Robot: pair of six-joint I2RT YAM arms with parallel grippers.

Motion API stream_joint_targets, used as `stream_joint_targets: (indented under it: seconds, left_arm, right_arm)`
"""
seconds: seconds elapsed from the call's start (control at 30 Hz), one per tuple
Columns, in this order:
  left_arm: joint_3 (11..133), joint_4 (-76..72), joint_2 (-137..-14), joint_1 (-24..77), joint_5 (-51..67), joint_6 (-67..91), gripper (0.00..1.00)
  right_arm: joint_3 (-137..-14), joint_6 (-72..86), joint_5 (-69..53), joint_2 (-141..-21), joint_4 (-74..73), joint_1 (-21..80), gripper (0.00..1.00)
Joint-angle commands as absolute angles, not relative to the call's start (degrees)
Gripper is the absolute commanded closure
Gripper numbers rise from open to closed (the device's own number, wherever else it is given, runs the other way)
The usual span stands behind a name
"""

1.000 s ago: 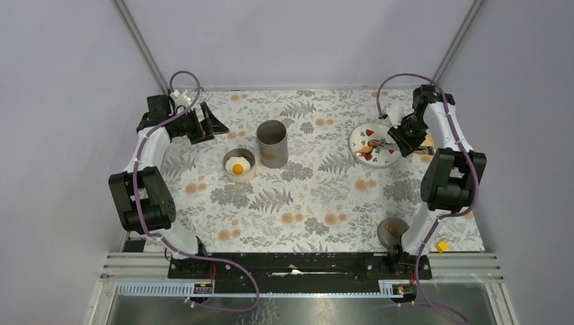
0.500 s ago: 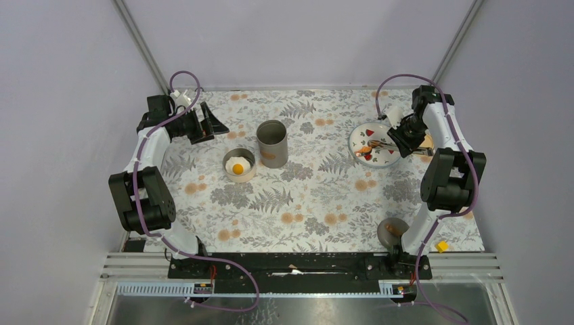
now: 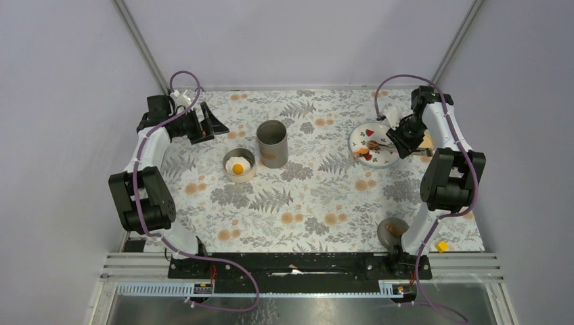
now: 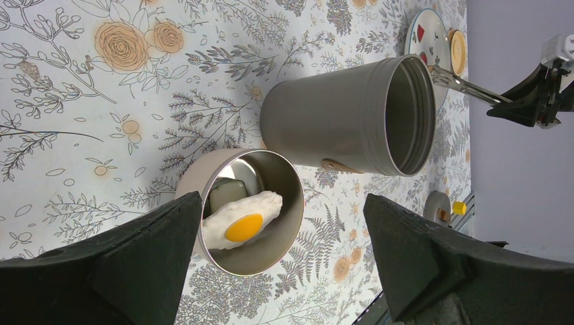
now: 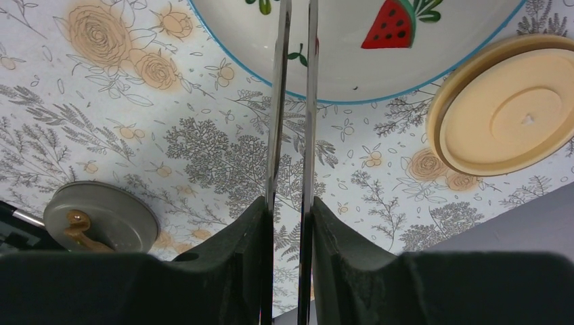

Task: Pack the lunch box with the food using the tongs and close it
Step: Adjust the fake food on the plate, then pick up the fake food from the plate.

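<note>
Tongs (image 5: 309,101) apparently within right tool (image 5: 290,206)

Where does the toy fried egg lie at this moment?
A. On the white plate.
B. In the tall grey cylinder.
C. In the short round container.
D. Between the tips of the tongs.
C: the left wrist view shows the fried egg lying inside the short round container, beside the tall cylinder.

We look over a table (image 3: 318,203) spread with a floral cloth (image 3: 304,186) (grey ferns, orange roses), boxed in by plain pale lilac walls (image 3: 291,40), slim metal posts (image 3: 139,44) rising at both far corners.
</note>
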State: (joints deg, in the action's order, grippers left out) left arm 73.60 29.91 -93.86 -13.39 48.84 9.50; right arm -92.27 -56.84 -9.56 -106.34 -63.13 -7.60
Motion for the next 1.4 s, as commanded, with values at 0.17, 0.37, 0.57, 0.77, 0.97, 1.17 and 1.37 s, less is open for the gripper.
stream_joint_targets:
  seconds: [0.17,0.37,0.57,0.77,0.97,1.17,1.37]
  left_arm:
    - [74.9,28.1,-93.7,-13.2,49.8,9.4,0.01]
    - [74.8,28.1,-93.6,-13.2,49.7,9.4,0.01]
    - [74.9,28.1,-93.5,-13.3,49.7,9.4,0.01]
    - [74.9,28.1,-93.8,-13.2,49.8,9.5,0.01]
    - [74.8,28.1,-93.9,-13.3,49.9,9.6,0.01]
    - [74.7,28.1,-93.4,-13.3,49.9,9.7,0.01]
    - [74.7,28.1,-93.2,-13.3,50.0,9.8,0.01]
  right_arm:
    - [-92.4,-58.1,-12.0,-103.6,-67.1,-6.8,0.66]
    - [-94.7,-57.4,-11.5,-103.5,-66.8,-6.8,0.63]
    - [-100.5,-56.3,-11.9,-102.5,-67.6,-7.1,0.53]
    - [-102.9,-56.3,-13.4,-99.0,-70.1,-5.4,0.48]
    - [-92.4,-55.5,-8.7,-90.4,-64.4,2.0,0.42]
    - [-83.6,-54.6,-2.1,-85.4,-59.0,7.6,0.4]
    - [-75.6,-53.5,4.7,-82.2,-53.7,11.2,0.4]
